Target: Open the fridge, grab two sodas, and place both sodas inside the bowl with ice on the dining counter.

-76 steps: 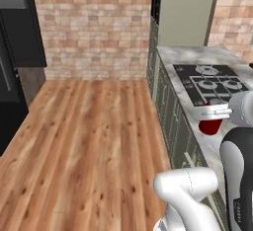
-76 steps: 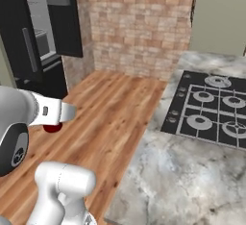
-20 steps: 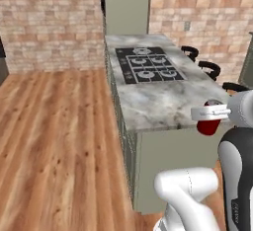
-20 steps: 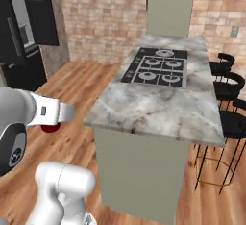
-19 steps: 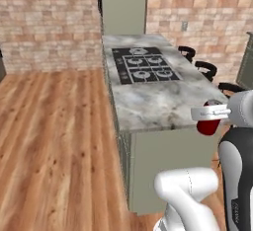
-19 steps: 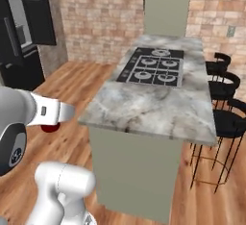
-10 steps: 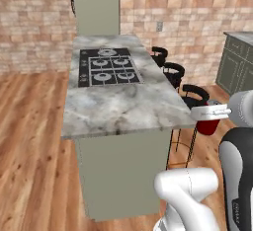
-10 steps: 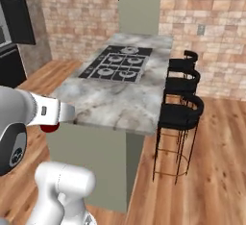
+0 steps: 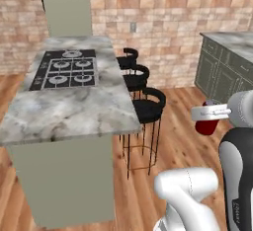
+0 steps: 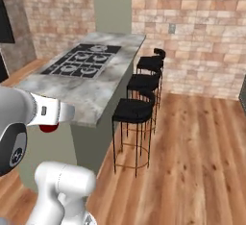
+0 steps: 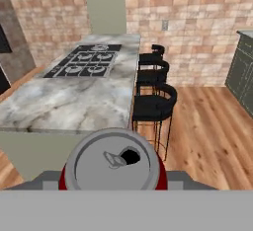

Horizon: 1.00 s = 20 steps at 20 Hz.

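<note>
Red cylindrical soda can with a silver pull-tab top (image 11: 112, 168) is held in the gripper (image 9: 210, 119), jaws closed on its sides, can upright. In the hand view the lid sits right at the bottom, tab facing the camera. From the left base view the can's red body (image 9: 207, 125) hangs just under the white wrist; the right base view shows a sliver of red (image 10: 48, 128) below the forearm.

Step, as I read it: carrying the first soda towards the drop-off. No bowl with ice in any view, so I judge the placement is not yet close.

Ahead: grey-white veined marble counter with a black stovetop (image 10: 91, 82), sage-green base, three black round stools (image 10: 132, 110) along its side. That slab bears a stovetop, so likely not the target counter. A dark green cabinet run (image 9: 225, 74) stands at the right of the left base view.

Next move calls for finding the dining counter and the bowl, then lowering the can into it upright.

Arm pose: tucked in, forearm roughly level, hand pointing forward, can well above the wood floor (image 10: 192, 147).
</note>
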Motion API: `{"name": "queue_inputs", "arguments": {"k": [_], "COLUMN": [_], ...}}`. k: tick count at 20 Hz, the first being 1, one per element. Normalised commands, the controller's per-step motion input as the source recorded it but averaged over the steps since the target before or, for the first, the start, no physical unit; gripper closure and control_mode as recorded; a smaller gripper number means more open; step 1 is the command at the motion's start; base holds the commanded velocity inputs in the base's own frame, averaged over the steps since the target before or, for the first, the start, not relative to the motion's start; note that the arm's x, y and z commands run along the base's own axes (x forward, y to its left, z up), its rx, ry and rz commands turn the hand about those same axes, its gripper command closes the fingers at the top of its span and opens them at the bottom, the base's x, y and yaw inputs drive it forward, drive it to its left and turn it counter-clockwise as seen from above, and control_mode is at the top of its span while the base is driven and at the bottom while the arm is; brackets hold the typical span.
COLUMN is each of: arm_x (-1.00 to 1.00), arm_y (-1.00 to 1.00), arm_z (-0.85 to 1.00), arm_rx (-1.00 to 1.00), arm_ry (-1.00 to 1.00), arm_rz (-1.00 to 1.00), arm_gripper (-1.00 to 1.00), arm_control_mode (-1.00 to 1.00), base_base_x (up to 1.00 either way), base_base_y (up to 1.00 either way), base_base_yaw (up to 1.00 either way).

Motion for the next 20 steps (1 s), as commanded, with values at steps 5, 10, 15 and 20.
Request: {"name": "queue_inputs", "arguments": {"k": [5, 10, 15, 20], "arm_x": [0.00, 0.00, 0.00, 0.00], "arm_y": [0.00, 0.00, 0.00, 0.00], "arm_z": [0.00, 0.00, 0.00, 0.00], "arm_rx": [0.00, 0.00, 0.00, 0.00], "arm_ry": [0.00, 0.00, 0.00, 0.00], "arm_rz": [0.00, 0.00, 0.00, 0.00], "arm_gripper": [1.00, 1.00, 1.00, 1.00], "arm_control_mode": [1.00, 1.00, 1.00, 1.00], "base_base_x": [0.04, 0.02, 0.01, 0.00], "base_base_y": [-1.00, -1.00, -1.00, -1.00], "base_base_yaw": [-0.01, -0.01, -0.01, 0.00]}}
